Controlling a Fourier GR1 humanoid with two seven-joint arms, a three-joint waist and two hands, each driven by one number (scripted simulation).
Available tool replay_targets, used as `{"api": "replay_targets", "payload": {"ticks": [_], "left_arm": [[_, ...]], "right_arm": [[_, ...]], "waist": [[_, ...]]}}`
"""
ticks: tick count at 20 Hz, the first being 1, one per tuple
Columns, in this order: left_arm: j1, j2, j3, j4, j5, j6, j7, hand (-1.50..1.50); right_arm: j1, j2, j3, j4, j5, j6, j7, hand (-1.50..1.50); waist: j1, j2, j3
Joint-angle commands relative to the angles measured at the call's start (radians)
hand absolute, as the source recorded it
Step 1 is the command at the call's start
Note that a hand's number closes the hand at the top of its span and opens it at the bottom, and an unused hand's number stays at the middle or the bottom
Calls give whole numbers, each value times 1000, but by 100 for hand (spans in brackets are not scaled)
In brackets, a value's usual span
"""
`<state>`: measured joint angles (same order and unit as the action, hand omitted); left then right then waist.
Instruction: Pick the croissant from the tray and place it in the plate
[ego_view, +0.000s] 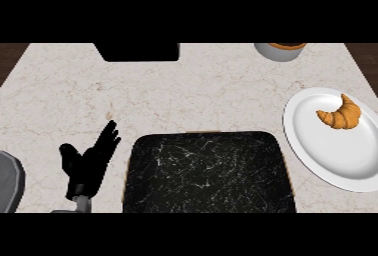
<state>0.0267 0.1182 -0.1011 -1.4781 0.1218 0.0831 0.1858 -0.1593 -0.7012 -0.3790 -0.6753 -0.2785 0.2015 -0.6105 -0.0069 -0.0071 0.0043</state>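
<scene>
Croissant (339, 114): on plate (332, 157), 3 o'clock, off tray (207, 170) at 6. I judge it light, flaky, crushable; grasp thick middle, not horns. Left hand (86, 167), 8 o'clock: fingers straight, released, holding nothing. Right hand: unseen.

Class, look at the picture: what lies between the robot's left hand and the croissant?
In the head view, the black tray lies between the left hand and the croissant, then a strip of counter and the plate's near side.
</scene>
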Motion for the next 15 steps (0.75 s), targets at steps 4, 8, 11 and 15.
{"api": "replay_targets", "payload": {"ticks": [4, 8, 11, 15], "left_arm": [[32, -1, -5, 6, -10, -6, 42, 0], [-79, -11, 33, 70, 4, 2, 78, 0], [-51, 12, 55, 79, 21, -37, 58, 0], [55, -37, -25, -27, -51, 12, 46, 0]], "right_arm": [[231, -15, -15, -114, 8, 77, -99, -150], [343, -18, -20, -213, 18, 84, -87, -150], [388, 13, -21, -252, 40, 65, -105, -150], [417, 56, -38, -285, 66, 33, -117, -150]], "waist": [[-3, 5, -5], [-8, 6, -5], [-4, 6, -5], [4, 6, -4]]}}
